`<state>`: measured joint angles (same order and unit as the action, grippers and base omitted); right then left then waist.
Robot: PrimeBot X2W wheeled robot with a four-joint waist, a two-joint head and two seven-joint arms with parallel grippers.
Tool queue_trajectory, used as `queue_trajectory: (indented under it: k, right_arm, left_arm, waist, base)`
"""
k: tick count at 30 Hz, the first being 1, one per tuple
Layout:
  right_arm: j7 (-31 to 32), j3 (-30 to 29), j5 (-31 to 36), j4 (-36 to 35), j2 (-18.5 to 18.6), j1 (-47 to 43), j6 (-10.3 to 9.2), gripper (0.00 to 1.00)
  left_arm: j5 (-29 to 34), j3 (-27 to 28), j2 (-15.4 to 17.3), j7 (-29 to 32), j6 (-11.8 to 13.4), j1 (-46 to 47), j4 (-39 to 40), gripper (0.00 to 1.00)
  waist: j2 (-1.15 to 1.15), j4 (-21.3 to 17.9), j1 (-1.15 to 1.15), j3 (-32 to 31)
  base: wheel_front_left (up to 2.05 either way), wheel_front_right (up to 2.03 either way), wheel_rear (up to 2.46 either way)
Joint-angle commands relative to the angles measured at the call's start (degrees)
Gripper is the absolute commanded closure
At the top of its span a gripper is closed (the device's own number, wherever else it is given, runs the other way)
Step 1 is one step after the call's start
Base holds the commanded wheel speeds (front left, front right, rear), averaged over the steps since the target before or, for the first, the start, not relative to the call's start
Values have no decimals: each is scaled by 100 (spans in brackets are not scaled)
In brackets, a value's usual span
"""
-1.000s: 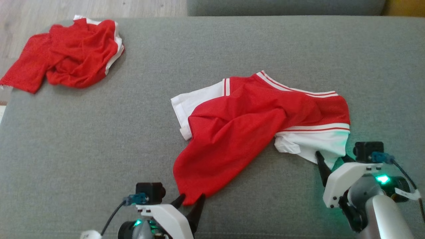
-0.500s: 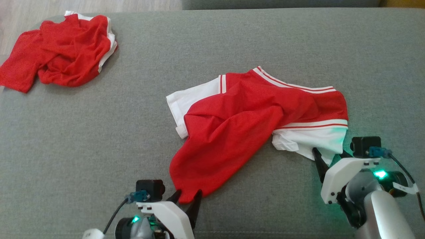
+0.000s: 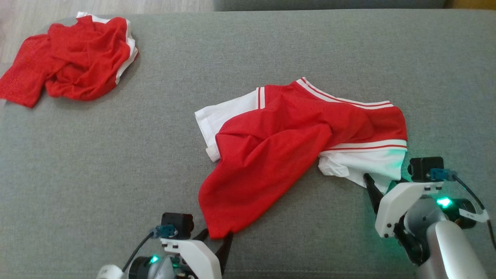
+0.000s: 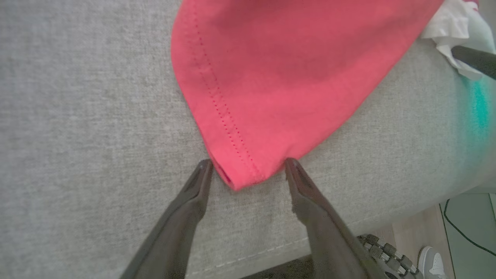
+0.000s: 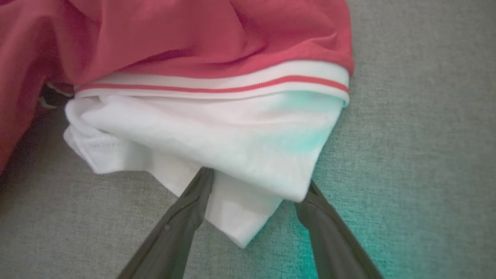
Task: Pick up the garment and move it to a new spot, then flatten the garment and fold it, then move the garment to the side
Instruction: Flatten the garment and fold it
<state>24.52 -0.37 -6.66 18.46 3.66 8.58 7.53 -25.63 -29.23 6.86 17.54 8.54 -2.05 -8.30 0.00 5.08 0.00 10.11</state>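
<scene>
Left wrist view: your left gripper [image 4: 248,162], fingers [image 4: 186,205] wide, straddles the red hem corner of the garment [image 4: 279,77]; right gripper [image 5: 258,178], likewise wide, brackets its white corner (both seemingly poised to pinch and spread).

Two garments, the centre garment [image 3: 294,143] and the upper-left garment [image 3: 73,58]; two grippers, left gripper [image 3: 217,234] and right gripper [image 3: 383,181]; one grey cushion [image 3: 116,155]

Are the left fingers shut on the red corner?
No, the fingers of the left gripper stand apart, straddling a corner of the garment.
</scene>
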Motion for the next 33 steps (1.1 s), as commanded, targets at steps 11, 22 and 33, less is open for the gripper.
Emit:
queue_trajectory:
  k: [11, 22, 33]
  right_arm:
    - [-73, 178, -302, -96, 66, 117, -4, 100]
    - [202, -405, -2136, -2196, 60, -268, -4, 100]
    - [1875, -2072, -3982, -5623, -11, 83, -4, 100]
  left_arm:
    - [-46, 135, 7, -258, -149, 398, -443, 100]
    - [-720, 704, 170, -394, -262, 160, 1261, 100]
    - [-1106, 1454, 1016, 674, -225, 832, 4505, 100]
  waist:
    - [0, -180, 0, -186]
    - [0, -273, 0, -691]
    - [0, -392, 0, -879]
  base:
    - [0, 0, 0]
    - [0, 0, 0]
    - [0, 0, 0]
